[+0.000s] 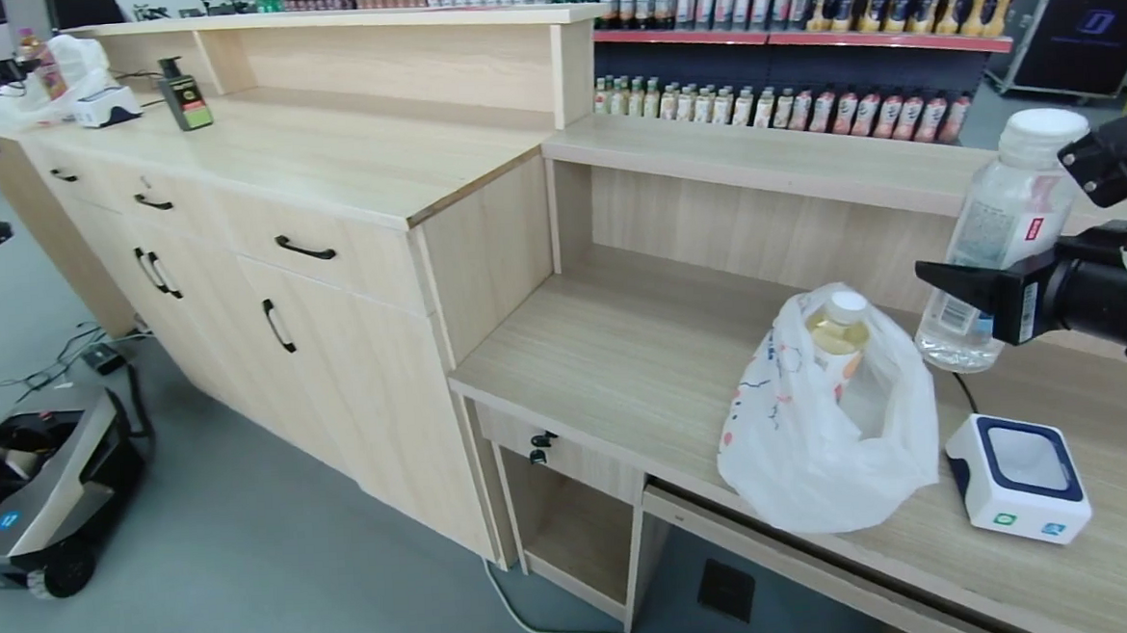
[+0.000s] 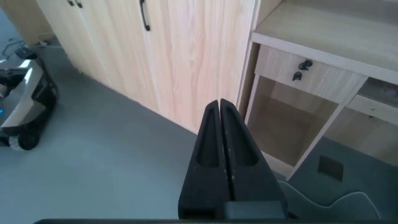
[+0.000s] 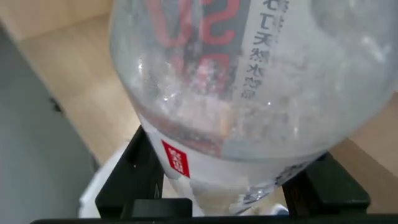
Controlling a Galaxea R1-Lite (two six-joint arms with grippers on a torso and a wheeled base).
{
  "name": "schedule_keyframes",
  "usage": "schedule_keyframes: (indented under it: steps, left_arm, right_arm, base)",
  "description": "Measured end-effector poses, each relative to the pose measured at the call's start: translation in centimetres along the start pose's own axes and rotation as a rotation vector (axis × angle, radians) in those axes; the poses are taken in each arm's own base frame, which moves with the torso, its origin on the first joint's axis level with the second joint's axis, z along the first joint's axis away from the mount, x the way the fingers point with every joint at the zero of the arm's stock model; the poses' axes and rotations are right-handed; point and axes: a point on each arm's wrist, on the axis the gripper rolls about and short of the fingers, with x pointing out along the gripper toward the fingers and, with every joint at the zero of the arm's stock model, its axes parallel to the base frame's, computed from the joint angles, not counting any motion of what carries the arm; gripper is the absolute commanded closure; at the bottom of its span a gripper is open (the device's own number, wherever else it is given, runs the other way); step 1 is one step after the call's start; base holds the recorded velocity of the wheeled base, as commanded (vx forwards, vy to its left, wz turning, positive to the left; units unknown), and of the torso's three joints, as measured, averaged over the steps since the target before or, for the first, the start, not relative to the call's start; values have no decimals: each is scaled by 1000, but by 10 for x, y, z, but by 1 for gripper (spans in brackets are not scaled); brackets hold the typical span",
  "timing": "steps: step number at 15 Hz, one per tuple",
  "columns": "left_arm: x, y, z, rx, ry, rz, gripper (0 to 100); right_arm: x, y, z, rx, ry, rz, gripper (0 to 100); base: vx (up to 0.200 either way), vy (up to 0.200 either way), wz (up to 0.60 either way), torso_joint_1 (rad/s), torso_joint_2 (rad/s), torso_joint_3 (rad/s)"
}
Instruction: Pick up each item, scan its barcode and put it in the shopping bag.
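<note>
My right gripper [image 1: 991, 289] is shut on a clear plastic bottle [image 1: 998, 236] with a white cap, holding it nearly upright above the counter, between the shopping bag and the scanner. Seen from the right wrist, the bottle [image 3: 249, 93] looms close between my black fingers [image 3: 127, 180]. The white shopping bag [image 1: 825, 428] stands open on the counter with a yellow-liquid bottle [image 1: 839, 336] inside. The white and blue barcode scanner [image 1: 1020, 476] sits to the bag's right. My left gripper [image 2: 222, 140] is shut and empty, hanging low over the grey floor in front of the cabinets.
The wooden counter [image 1: 623, 352] has a raised shelf behind and a taller cabinet block [image 1: 324, 155] to the left. Shelves of bottles [image 1: 801, 53] line the back wall. A scanner cable runs behind the bag. A wheeled machine [image 1: 32, 489] rests on the floor at left.
</note>
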Motion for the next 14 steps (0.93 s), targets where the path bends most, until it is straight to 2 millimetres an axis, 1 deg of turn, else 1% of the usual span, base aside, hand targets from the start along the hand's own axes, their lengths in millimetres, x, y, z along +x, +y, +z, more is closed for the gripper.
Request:
schedule_keyframes:
  steps: [1,2,5,9,10,12,14]
  left_arm:
    - [0,0,0,0,0,0,100]
    - [0,0,0,0,0,0,100]
    - [0,0,0,0,0,-1,100]
    - [0,0,0,0,0,0,100]
    - [0,0,0,0,0,0,100]
    - [0,0,0,0,0,0,100]
    - [0,0,0,0,0,0,100]
  right_arm:
    - [0,1,-2,-1,-20,111,100]
    - [1,1,-6,-10,-23,176,100]
    - [13,-2,-25,-14,41,193,100]
    - [40,-8,-58,27,152,199,100]
    - [47,-8,-63,29,147,214,100]
    - [60,-10,-72,31,90,305,100]
    - [69,-12,-83,-5,74,357,100]
  base:
    - [0,0,0,0,0,0]
    - [0,0,0,0,0,0]
    - [0,0,0,0,0,0]
    - [0,0,0,0,0,0]
    - [0,0,0,0,0,0]
    - [0,0,0,0,0,0]
    - [0,0,0,0,0,0]
